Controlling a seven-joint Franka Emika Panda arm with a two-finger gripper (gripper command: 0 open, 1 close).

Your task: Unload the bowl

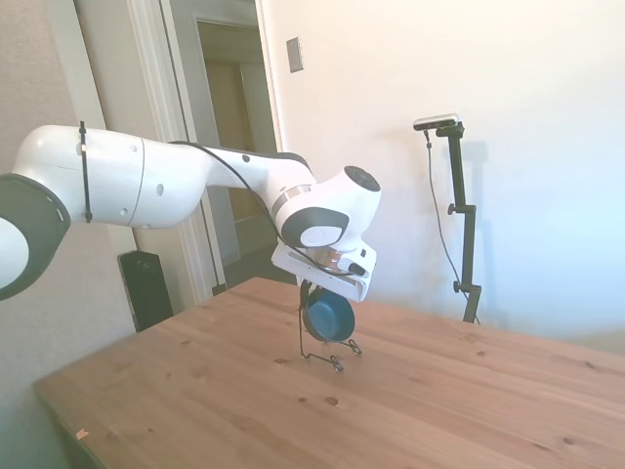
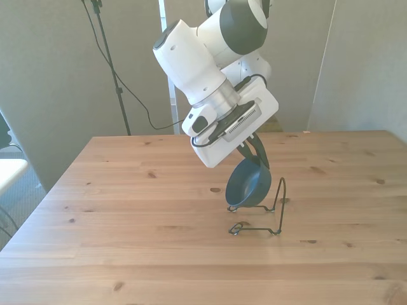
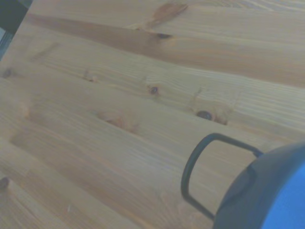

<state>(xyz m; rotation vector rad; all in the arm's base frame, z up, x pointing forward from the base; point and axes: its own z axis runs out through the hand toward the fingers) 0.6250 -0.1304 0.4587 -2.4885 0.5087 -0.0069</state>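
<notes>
Dark blue bowl (image 2: 247,184), black wire rack (image 2: 267,216), knotty light-brown table (image 2: 127,210), seemingly dark fingers (image 2: 259,154).

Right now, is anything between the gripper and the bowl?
Nothing. In the front view the gripper is already at the rim of the bowl, which it is lifting out of the wire rack.
</notes>
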